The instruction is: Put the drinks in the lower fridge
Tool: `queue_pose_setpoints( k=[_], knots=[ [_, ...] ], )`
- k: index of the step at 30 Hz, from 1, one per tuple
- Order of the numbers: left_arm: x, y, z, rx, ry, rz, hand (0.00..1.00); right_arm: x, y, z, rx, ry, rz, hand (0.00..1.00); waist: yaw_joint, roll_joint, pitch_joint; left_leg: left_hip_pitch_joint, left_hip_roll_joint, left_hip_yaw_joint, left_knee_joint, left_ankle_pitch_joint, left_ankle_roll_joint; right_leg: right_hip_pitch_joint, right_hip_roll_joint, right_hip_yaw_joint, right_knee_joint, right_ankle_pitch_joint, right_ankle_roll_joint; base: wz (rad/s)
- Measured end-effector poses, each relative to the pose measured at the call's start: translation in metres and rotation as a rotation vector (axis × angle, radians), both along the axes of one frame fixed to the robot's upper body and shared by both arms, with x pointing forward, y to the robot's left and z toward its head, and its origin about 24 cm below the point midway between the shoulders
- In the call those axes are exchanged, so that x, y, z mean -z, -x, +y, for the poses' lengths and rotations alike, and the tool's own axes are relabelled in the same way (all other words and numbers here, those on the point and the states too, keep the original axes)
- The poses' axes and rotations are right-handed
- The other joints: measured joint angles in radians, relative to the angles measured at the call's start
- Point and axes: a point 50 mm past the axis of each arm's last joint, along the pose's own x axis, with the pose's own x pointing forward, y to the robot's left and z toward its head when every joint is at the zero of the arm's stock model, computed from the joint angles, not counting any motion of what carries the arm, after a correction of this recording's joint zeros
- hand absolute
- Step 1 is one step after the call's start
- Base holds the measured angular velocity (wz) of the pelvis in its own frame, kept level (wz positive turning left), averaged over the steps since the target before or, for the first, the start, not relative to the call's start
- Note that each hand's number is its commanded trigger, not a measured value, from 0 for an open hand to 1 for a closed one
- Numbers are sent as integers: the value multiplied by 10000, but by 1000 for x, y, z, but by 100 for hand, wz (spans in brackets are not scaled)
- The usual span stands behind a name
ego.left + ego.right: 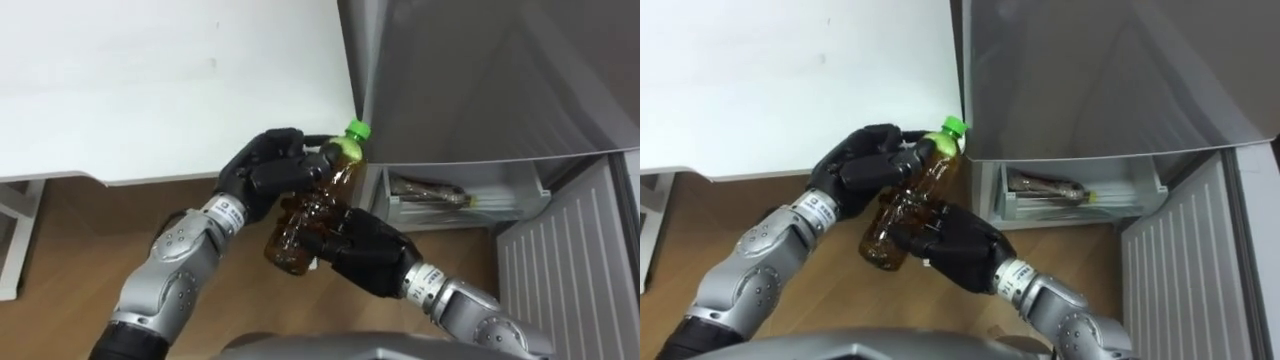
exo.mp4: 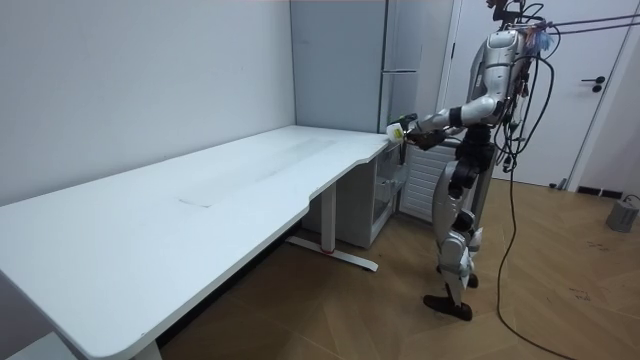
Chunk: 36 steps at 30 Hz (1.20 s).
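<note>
Left hand [image 1: 265,170] closed round the neck and shoulder of the tea bottle [image 1: 315,205], just left of centre in the left eye view. Right hand [image 1: 365,250] lower centre, fingers open round the bottle's lower part. Bottle tilted, green cap [image 1: 357,129] up and to the right, brown liquid inside, held in the air above the wooden floor [image 1: 80,230]. Cap close beside the corner of the white table [image 1: 150,80], upper left. Grey fridge [image 1: 480,80] across the upper right; under it a white drawer [image 1: 520,190], right of centre, with a dark bottle [image 1: 425,192] lying on its side. Ribbed white panel [image 1: 570,270] at lower right.

Right eye view: same grip, bottle [image 1: 915,195] at centre left between both hands, clear of table and fridge, drawer [image 1: 1140,185] to the right of it.

Room view: standing upright on the floor, right of centre, at the far end of the long table [image 2: 200,210], turned toward the fridge [image 2: 350,60] at upper centre. Both arms forward, hands together, bottle [image 2: 398,129] just past the table's corner.
</note>
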Motion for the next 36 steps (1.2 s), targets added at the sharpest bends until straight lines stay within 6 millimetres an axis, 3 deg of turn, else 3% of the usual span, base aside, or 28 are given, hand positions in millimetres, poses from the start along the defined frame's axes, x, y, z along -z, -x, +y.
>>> queue_pose_setpoints(
  k=[6, 7, 9, 10, 19, 24, 30, 33, 36],
  knots=[
    [4, 4, -2, 693, -1, 159, 100, 3, 5, -3, -229, 351, 205, 100, -25, -5, -8, -3, -3, 15, 45, 1, 0, -17, -4, 24, 0, 0, 0, 0],
    [4, 3, -2, 684, -10, 157, 90, 2, 5, -3, -253, 331, 179, 100, -25, -6, -9, -9, -1, 15, 58, 1, 0, -20, -3, 22, 1, 0, 0, 0],
    [3, 2, -2, 750, 5, 109, 51, 2, 4, -2, -260, 321, 145, 100, -25, 9, -20, -23, 0, 15, 71, 0, 0, -28, -3, 21, 2, 0, 0, 0],
    [3, 2, -2, 788, 21, 93, 0, 1, 4, -2, -268, 313, 124, 100, -25, 18, -28, -24, -1, 15, 73, 0, 0, -28, -4, 22, 4, 0, 0, 0],
    [0, -1, -2, 1007, 103, -56, 0, 0, 3, -2, -202, 280, -9, 100, -26, 12, -36, -48, 3, 10, 97, 0, 0, -39, -2, 19, 6, 0, 0, 0],
    [-11, -7, -4, 1154, 205, -567, 0, -3, -1, -1, 151, -111, -288, 100, -12, -29, -33, -69, 5, 10, 104, -1, 1, -50, 1, 20, 5, 1, -1, 0],
    [-40, -14, -3, 1298, 227, -1822, 0, -15, -10, 0, 550, -733, -1127, 100, 80, -149, -37, -24, 7, -5, 151, -3, 2, 1, 4, 37, 0, 1, -1, 0],
    [-66, -20, 1, 1040, 332, -2938, 0, -14, -9, -1, 663, -1012, -1014, 100, 97, -175, -17, -35, 9, -30, 163, -5, 2, 24, 6, 18, -12, 3, -3, 1],
    [-106, -21, -1, 922, 844, -4975, 0, -10, 0, -3, 681, -973, -645, 100, 272, -93, 38, 28, 8, -27, 135, -6, 2, 63, 1, 14, -12, 3, -3, 0]
  ],
)
